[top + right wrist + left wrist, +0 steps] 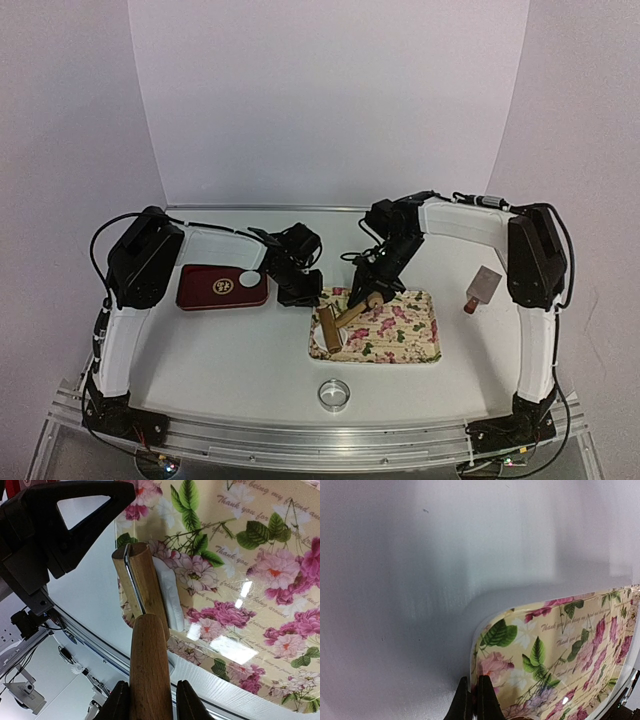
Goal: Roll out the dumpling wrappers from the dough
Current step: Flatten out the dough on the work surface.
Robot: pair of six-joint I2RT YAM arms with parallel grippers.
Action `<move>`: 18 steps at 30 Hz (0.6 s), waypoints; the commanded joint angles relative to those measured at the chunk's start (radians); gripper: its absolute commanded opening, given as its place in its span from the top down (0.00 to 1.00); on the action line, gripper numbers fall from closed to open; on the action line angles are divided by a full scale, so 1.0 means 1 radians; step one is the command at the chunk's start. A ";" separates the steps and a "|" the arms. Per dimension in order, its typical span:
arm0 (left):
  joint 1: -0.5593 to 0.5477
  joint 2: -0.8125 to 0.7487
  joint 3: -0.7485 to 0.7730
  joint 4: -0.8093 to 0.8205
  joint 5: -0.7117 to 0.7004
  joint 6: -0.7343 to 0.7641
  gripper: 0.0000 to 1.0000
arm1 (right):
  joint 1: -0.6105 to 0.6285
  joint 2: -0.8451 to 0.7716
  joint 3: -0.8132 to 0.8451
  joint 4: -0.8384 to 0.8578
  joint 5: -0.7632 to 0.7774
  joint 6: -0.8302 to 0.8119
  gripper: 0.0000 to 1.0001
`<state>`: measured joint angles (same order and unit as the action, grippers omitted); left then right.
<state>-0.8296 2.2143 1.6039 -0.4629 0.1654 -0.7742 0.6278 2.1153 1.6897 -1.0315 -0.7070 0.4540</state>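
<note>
The dough is a flattened white piece on the floral tray, pressed under the head of a wooden roller. My right gripper is shut on the roller's handle, and in the top view it hangs over the tray's far left part. My left gripper is shut on the rim at the floral tray's corner. In the top view it sits at the tray's far left corner. One dumpling wrapper, a small white disc, lies on the red tray.
A shiny metal ring cutter stands near the front edge, in front of the floral tray. A scraper with a wooden handle lies to the right, close to the right arm. The backdrop wall closes off the table's far side.
</note>
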 commanded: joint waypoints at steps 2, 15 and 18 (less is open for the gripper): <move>0.000 0.030 -0.017 0.026 0.011 0.008 1.00 | 0.048 0.181 -0.101 -0.055 0.530 0.035 1.00; 0.048 -0.048 -0.161 0.035 -0.064 0.023 1.00 | -0.049 0.106 -0.240 -0.062 0.612 0.028 1.00; 0.054 -0.053 -0.176 0.028 -0.082 0.030 1.00 | -0.062 0.099 -0.261 -0.061 0.619 0.022 1.00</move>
<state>-0.8130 2.1710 1.4851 -0.3191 0.1837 -0.7748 0.5962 2.0632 1.5787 -0.9427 -0.7260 0.4699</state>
